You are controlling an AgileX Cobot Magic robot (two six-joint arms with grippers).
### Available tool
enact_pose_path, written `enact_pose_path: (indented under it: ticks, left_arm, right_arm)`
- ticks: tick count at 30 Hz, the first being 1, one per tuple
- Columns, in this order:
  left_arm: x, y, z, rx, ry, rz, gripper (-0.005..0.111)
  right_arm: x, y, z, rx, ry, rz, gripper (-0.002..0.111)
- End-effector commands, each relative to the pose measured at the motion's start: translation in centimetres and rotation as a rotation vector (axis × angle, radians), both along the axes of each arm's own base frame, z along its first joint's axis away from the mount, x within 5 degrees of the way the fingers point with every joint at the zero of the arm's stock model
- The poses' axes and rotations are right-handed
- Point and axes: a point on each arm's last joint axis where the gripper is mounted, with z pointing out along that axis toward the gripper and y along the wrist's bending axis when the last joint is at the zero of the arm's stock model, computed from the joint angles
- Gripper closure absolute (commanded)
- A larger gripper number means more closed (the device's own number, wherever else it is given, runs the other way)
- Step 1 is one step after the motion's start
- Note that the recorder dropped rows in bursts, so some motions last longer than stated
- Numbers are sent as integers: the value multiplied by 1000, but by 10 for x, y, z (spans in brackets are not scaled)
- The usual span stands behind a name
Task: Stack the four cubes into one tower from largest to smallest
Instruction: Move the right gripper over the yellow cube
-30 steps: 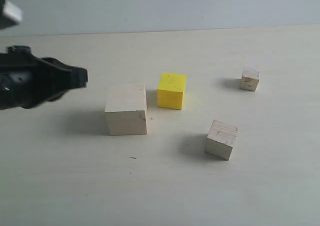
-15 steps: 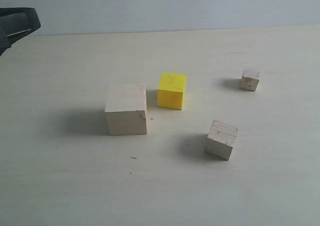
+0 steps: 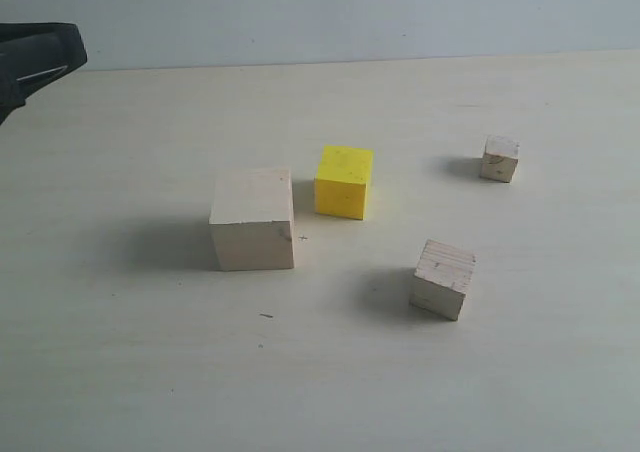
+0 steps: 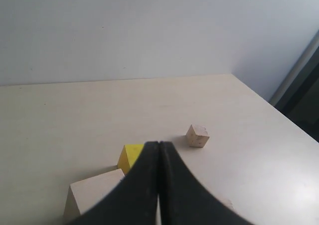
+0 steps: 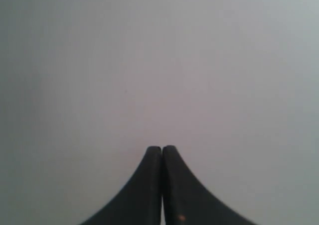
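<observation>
All four cubes stand apart on the pale table. The large pale wooden cube (image 3: 252, 232) (image 4: 92, 192) is left of centre, with the bright yellow cube (image 3: 343, 181) (image 4: 130, 156) just behind and to its right. The medium pale cube with grain lines (image 3: 442, 278) sits at front right, and the small pale cube (image 3: 499, 158) (image 4: 197, 136) at back right. My left gripper (image 3: 70, 57) (image 4: 158, 143) hangs shut and empty at the far left edge, well away from the cubes. My right gripper (image 5: 162, 148) is shut, empty, facing a blank wall, and out of the exterior view.
A grey wall (image 3: 320, 12) runs along the table's far edge. In the left wrist view the table's side edge (image 4: 269, 113) shows past the small cube, with a dark gap beyond it.
The left arm pulled back from near the large cube to the far left, upper corner of the exterior view, then edged slightly inward. The cubes have not moved.
</observation>
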Motion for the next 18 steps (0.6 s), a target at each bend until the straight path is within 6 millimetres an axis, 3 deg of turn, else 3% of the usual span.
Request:
enact_pose_path:
  ticks: [1,7,12,18]
  left_arm:
    - [-1,0,-1,40,-30,-13,107]
    - [-1,0,-1,42,-36,-8,107]
    - [-1,0,-1,43,-35,-11,107]
    - [-3,-1,-3,44,-15,-33,107]
  right_arm:
    - [36,18,-5,-108,162,121,108]
    - [79,65,-44,-213,432,374,108]
    - [98,103,-85,-273,653,512,108]
    - [110,122,-120,-329,806,554,108]
